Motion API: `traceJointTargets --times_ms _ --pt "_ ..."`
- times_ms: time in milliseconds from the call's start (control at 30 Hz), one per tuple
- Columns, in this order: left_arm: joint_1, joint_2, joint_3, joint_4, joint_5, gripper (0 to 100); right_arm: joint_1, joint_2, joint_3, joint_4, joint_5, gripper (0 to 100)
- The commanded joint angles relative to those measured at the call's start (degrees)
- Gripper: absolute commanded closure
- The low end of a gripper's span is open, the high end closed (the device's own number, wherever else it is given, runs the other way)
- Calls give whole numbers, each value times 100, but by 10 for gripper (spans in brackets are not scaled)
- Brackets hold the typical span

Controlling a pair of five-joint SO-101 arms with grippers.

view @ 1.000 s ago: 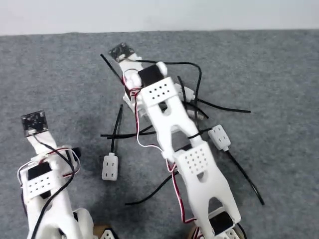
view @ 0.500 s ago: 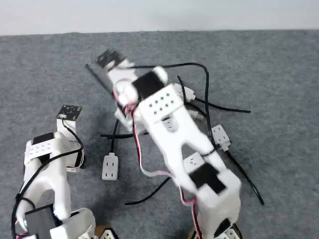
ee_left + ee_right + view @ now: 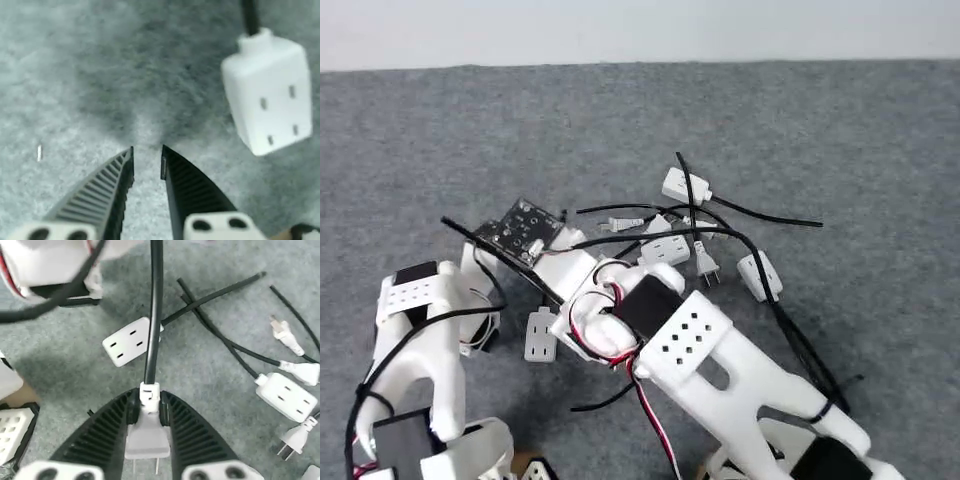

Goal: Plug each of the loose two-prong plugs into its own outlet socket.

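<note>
While the plug (image 3: 145,437) is clamped between the jaws of the right gripper (image 3: 147,400), its prongs are turned back toward the wrist. Its cord (image 3: 155,305) is led out forward, across one end of the socket (image 3: 131,341) that lies on the carpet (image 3: 60,365). The left gripper (image 3: 146,160) is held low over the carpet, just beside that socket, with a narrow gap between its jaws and nothing in it.

Failure is judged possible on three counts:
- The prongs cannot be presented to the slots unless the plug is turned or regrasped.
- The socket, held by nothing, may be pushed along the carpet under insertion force.
- The socket's cord, crossed with the others, may be pulled tight, so that a farther socket (image 3: 760,275) is dragged.

Against the frame one second earlier, the right arm is seen drawn back from the far part of the carpet to the near side, and the cord is carried with it. The left arm is swung in and lowered toward the socket, which is unmoved
</note>
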Motion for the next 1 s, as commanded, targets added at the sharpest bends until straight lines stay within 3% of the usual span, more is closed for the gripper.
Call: traceJointTargets --times_ms 0,400,667,733,833,967 --pt "158 -246 48 193 -580 920 -40 -84 0 -242 -44 991" --pt "791 -3174 2000 -9 -1029 920 -40 558 9 -611 -53 991" --pt "791 -4527 2598 88 -993 918 -13 567 123 -875 -369 991" --pt "695 -4747 2651 35 -624 917 57 567 352 -1244 -712 991" --pt "123 -5125 2809 -536 563 916 180 576 949 -2193 -1679 991" --pt "-246 -5653 2932 -519 914 915 259 523 1152 -2598 -1327 991"
